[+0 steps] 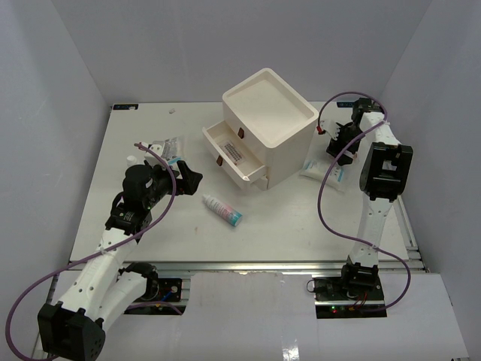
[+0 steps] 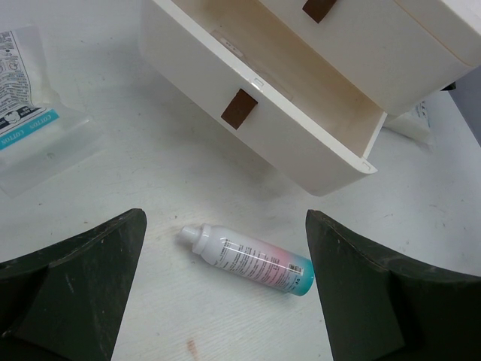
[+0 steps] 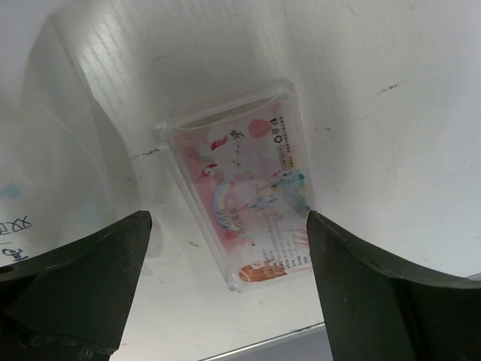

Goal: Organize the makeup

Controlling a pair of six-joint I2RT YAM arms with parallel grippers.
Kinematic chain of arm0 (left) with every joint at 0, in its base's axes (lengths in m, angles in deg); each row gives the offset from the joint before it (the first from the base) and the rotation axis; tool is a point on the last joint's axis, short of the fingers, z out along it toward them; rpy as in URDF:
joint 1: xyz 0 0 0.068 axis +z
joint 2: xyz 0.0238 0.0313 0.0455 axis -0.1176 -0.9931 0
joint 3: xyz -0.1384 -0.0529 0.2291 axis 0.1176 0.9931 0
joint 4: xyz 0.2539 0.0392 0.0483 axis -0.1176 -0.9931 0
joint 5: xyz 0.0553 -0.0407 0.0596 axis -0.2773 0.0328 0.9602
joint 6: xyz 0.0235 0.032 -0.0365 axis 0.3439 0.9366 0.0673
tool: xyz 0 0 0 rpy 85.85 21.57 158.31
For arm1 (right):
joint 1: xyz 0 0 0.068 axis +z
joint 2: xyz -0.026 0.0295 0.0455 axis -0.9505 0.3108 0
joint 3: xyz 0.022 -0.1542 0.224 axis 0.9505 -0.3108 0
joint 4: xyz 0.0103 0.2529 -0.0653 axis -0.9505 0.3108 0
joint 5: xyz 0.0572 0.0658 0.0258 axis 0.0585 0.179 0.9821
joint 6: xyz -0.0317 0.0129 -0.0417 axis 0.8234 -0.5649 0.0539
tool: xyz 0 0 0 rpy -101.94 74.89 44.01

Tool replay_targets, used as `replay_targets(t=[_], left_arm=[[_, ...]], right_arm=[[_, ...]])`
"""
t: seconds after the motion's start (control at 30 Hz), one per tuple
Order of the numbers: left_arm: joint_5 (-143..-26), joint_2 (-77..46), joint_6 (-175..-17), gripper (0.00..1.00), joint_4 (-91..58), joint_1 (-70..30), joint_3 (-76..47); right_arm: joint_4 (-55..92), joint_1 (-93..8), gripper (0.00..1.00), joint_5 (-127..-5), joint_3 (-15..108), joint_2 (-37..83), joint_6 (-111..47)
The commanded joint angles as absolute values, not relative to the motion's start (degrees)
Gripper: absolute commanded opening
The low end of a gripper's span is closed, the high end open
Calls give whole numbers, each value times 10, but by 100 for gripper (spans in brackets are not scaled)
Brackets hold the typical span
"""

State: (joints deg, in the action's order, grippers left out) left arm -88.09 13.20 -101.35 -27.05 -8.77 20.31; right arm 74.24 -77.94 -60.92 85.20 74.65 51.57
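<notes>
Tube point(image 2: 248, 259) grasp not yet lined up

The left pincer point(image 2: 225, 219) hangs spread above the white tube, which lies on the counter point(image 2: 150, 173) at lower centre of the left wrist view, teal base to the right. Close squarely across its body; it looks likely to roll. The right pincer point(image 3: 229, 219), also spread, frames 1 pink-printed case point(image 3: 240, 203) lying flat.

A white table point(image 1: 285, 226) carries all items. A cream drawer box point(image 1: 274, 124) is set at 12 o'clock of centre, one drawer pulled out. A tube point(image 1: 222, 209) is laid on its side at 7 o'clock, near centre. A sachet point(image 1: 170, 147) is laid flat at 10 o'clock. Further sachets point(image 1: 323, 171) are found at 3 o'clock, just beside the box. A clear pink-printed case point(image 3: 240, 203) is laid flat on the table.
</notes>
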Motion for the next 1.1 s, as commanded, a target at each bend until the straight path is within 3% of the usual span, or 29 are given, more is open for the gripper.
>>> replay_targets(t=[0.0, 0.57, 1.07], left_arm=[[-888, 143, -1014, 98, -263, -85, 204], [-886, 134, -1013, 98, -262, -85, 206], [-880, 131, -1013, 98, -263, -85, 206]], right_arm=[[726, -783, 92, -591, 853, 715, 526], [765, -785, 98, -616, 928, 791, 573], [787, -785, 90, -618, 979, 833, 569]])
